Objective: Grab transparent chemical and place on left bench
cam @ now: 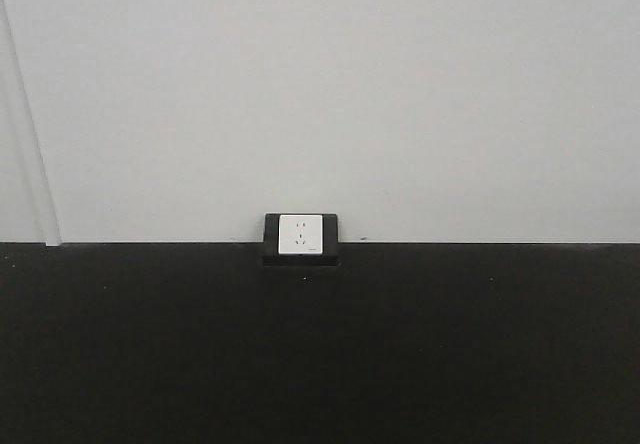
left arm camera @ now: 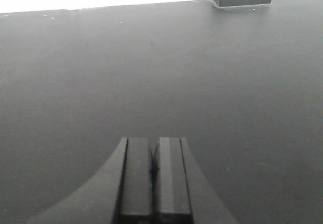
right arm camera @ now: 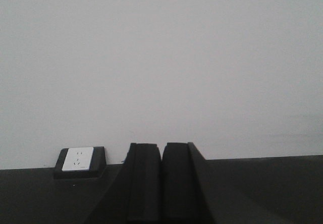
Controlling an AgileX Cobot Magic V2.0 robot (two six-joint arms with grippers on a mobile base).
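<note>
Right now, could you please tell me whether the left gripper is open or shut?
Shut. In the left wrist view, the left gripper has its fingers pressed together, with nothing between them.

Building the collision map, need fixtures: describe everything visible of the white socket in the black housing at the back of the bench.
The white square socket plate looks like smooth plastic, with small pin slots and nothing plugged in. It sits in a black box-like housing with a lip below the plate, and seems to lean back slightly. The housing stands at the back edge of the black matte bench, against the plain pale wall, roughly centred in the front view. Nothing else touches it.
</note>
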